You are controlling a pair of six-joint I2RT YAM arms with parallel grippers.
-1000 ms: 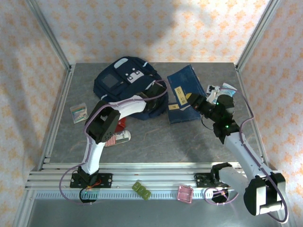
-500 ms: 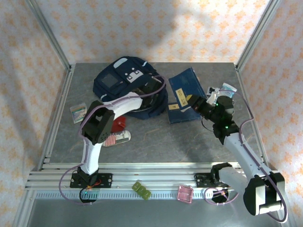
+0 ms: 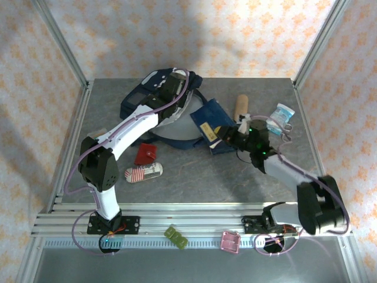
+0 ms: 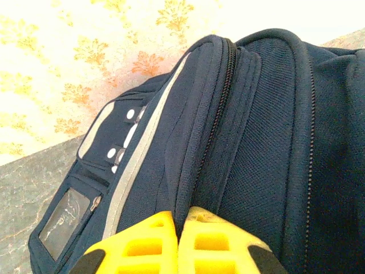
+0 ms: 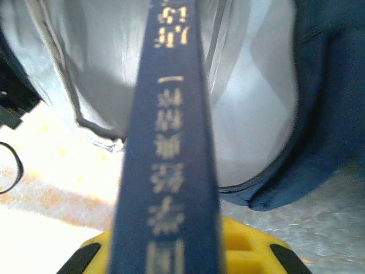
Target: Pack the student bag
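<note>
tabletop (image 3: 194,177): left gripper (image 4: 178,231) pinches student bag (image 4: 256,142); right gripper (image 3: 231,134) grips book (image 5: 165,142).

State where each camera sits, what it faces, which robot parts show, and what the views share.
Top external: above and behind the robot, looking down on the table; left arm and right arm show whole.
Left wrist: on the left arm, facing the backpack's zip; left gripper shut on its fabric.
Right wrist: on the right arm, looking along a book held by the right gripper into the backpack's grey lining.
Shared: all three show the backpack.
</note>
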